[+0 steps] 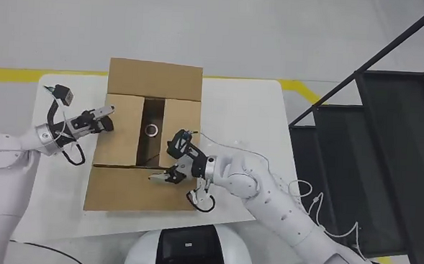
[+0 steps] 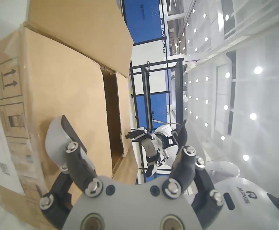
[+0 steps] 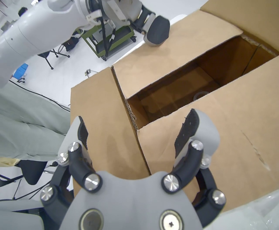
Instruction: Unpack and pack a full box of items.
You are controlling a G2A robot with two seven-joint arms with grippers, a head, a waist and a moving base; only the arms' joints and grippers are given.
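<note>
The right gripper (image 3: 136, 115) has its jaws spread wide and holds nothing. It hovers just above the corner where the right side flap (image 1: 182, 120) meets the near flap (image 1: 126, 189) of a cardboard box (image 2: 15, 130). The left gripper (image 2: 124, 120) is also wide open and empty. It sits at the outer part of the left side flap (image 1: 122, 131), with one finger (image 2: 63, 130) close against the cardboard; I cannot tell if it touches.

The box stands on a white table (image 1: 249, 112). Its far flap (image 1: 155, 78) and near flap are folded outward. The two side flaps lie almost level over the opening, with a dark gap between them.

The step in hand seems to be working these side flaps, though I cannot tell whether to open or to shut them. To do it well, each gripper probably needs to act on the free inner edge of its own flap. The two should likely move together so the box does not slide, with fingertips kept from snagging in the gap.

Through the gap, one small ring-shaped item (image 1: 151, 129), perhaps a roll of tape, lies on the box floor about midway between the far and near ends. The flaps hide the rest of the inside.
</note>
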